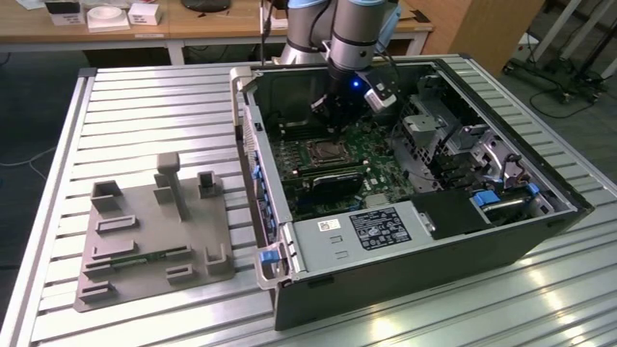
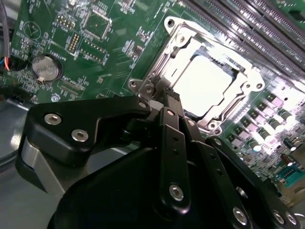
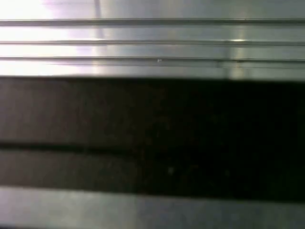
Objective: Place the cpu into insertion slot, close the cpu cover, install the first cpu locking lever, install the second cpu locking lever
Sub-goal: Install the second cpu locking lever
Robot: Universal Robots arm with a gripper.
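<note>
You have the ribbed metal bench [image 1: 144, 101] carrying an open computer case [image 1: 540, 238] lying on its side, with a grey moulded fixture tray [image 1: 144, 246] close beside it toward the exterior view's left. The arm [image 1: 352, 32] reaches down into the case from above. Inside, the green motherboard [image 2: 100, 43] lies flat, with long memory slots [image 2: 248, 24] running along one side of the socket.

Your gripper [image 2: 167, 94] sits low over the board, its tip right at a corner of the insertion slot [image 1: 326, 152]. The black fingers meet at that tip, so the jaws look pressed together, with nothing pinched that you can make out.

The cpu cover [image 2: 248, 88] lies flat, framing the socket. The cpu [image 2: 207, 86] rests in the slot under that frame, its bright metal top showing through the window. A round coin battery [image 2: 46, 67] sits on the board well apart from the socket.

In the first wrist view you see ribbed metal above a dark band.
</note>
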